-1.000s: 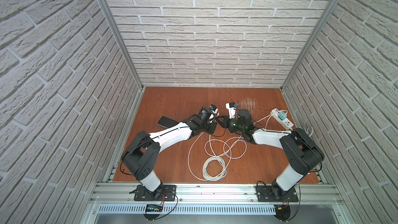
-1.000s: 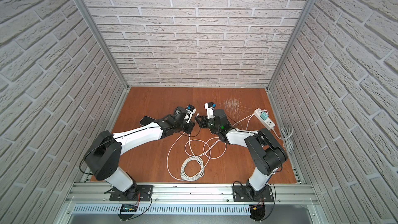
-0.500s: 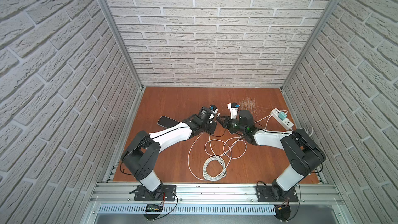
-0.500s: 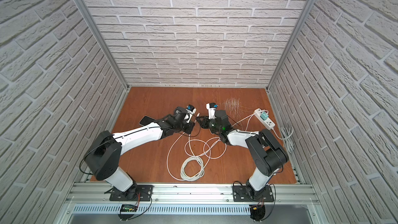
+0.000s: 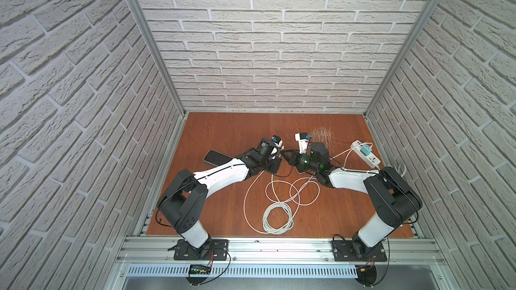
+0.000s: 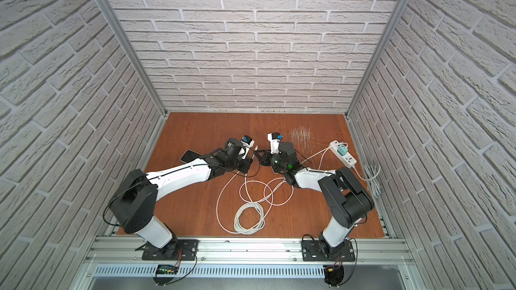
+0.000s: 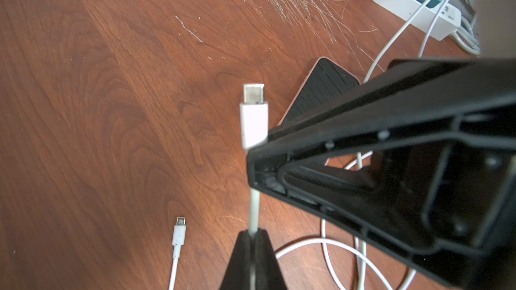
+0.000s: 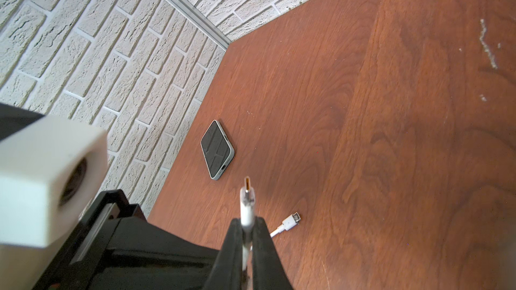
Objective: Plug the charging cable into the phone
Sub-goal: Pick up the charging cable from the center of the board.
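Left pincer (image 7: 253,236), right pincer (image 8: 247,225) clamp cable (image 7: 253,119)

Left arm (image 5: 223,174), right arm (image 5: 349,181): white shells, black joints.
Left tool (image 7: 252,235), right tool (image 8: 247,227): black, wedge-shaped, ribbed, with screws.
Wrist cameras (image 5: 302,142): white housings, blue connectors.
Right wrist light (image 5: 321,166): green.
Base plates (image 5: 201,248): black, with thin black and red leads.

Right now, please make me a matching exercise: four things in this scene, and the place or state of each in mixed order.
1 phone
2 cable plug
3 spare plug
4 teal adapter

A in the power strip
B white, lying on the table
C flat, dark face up
D pinched in the right gripper, cord in the left gripper

Pairs: 1-C, 2-D, 3-B, 4-A
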Motion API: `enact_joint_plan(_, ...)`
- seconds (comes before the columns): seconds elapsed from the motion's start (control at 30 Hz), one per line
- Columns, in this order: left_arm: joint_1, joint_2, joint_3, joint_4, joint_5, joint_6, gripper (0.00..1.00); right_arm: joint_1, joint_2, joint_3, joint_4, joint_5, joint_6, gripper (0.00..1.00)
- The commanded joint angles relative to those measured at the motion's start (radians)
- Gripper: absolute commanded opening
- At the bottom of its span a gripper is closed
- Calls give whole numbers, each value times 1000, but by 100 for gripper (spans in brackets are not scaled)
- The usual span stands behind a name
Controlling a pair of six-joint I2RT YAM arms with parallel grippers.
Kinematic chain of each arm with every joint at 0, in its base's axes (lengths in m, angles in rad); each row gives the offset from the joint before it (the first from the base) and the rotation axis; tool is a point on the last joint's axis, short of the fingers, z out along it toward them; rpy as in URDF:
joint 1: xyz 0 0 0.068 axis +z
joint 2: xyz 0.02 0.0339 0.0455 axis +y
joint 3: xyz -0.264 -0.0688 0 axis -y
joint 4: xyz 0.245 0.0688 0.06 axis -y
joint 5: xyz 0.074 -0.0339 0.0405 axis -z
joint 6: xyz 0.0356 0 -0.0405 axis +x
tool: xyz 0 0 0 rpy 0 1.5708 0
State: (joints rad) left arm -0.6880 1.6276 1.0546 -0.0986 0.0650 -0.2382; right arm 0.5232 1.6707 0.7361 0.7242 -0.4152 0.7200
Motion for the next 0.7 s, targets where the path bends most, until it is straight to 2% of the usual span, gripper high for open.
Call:
enact_joint_plan(0.0,-8,-8,-8,24,14,-9,0,-5,-5,2,60,-15,2,14)
enact_joint_plan(0.37,-8,1,-7,26,29,-10,0,-5,-2,5,60,-19,3,14)
enact_joint_plan(0.47,-7,3,-5,26,31,-12,0,-5,-2,7,60,-20,3,11)
enact_joint_plan(0.57,-8,3,-7,28,35,-13,0,-5,-8,-1,73,-15,1,4)
enact_joint_plan(0.67,-7,2,-8,25,29,-15,0,-6,-22,-13,74,-11,-8,3)
